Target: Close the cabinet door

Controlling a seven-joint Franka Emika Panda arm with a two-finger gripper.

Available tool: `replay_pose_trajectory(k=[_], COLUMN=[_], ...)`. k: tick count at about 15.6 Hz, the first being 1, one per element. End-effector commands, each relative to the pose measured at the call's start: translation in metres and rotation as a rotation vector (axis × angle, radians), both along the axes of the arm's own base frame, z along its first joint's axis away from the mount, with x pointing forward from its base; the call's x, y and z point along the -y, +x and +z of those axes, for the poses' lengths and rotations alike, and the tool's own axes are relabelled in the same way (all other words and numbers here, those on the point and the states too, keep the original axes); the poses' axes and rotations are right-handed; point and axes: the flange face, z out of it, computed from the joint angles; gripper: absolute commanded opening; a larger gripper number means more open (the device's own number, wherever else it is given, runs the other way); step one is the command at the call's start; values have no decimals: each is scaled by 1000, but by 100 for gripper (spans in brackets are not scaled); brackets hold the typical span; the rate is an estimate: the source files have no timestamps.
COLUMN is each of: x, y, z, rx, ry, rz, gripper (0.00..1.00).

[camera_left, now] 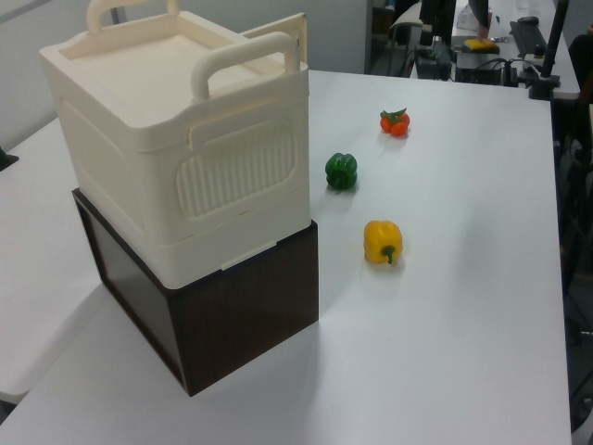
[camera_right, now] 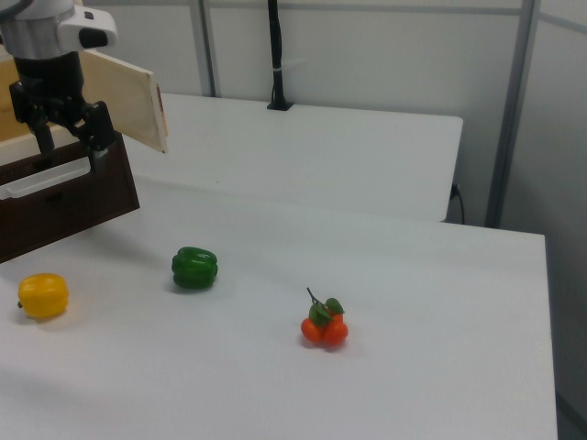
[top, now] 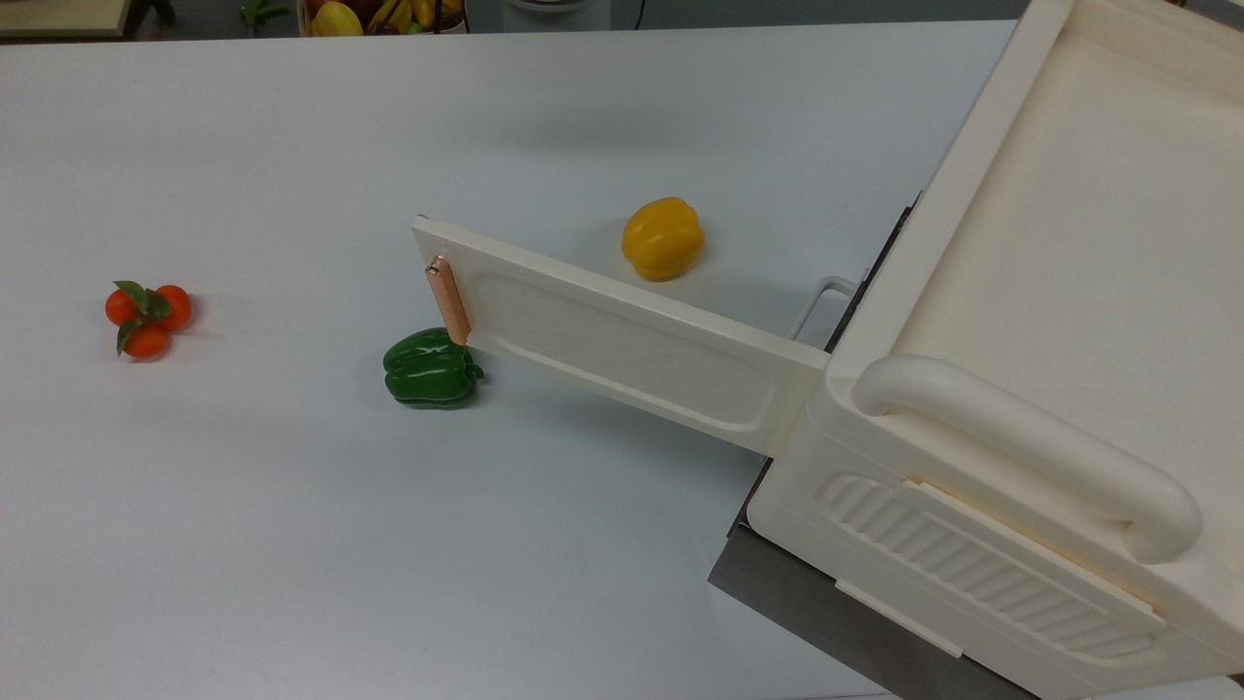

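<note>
While the cabinet door swings wide from the cabinet, the gripper hangs beside it, fingers spread apart, holding nothing.

Door swing: the cabinet door stands wide open over the table.
Obstacles: green pepper just beside the door's handle end; yellow pepper near its other face.
Free room: tomatoes well apart.
</note>
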Motion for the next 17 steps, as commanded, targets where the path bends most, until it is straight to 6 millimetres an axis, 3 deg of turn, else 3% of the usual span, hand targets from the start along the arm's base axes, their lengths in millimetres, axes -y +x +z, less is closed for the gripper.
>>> replay_pose_trajectory(k=[1,6,11,12,17], x=[-1,-3,-2,-2,2], y=[-4,1,6,7,26], z=[-3,-1,-2,-1,-3], rx=[7,42,63,72,193], ry=[-8,-9,5,7,86], rz=[-17,-20,-21,-24,-80], gripper=[100,99,16,3,0])
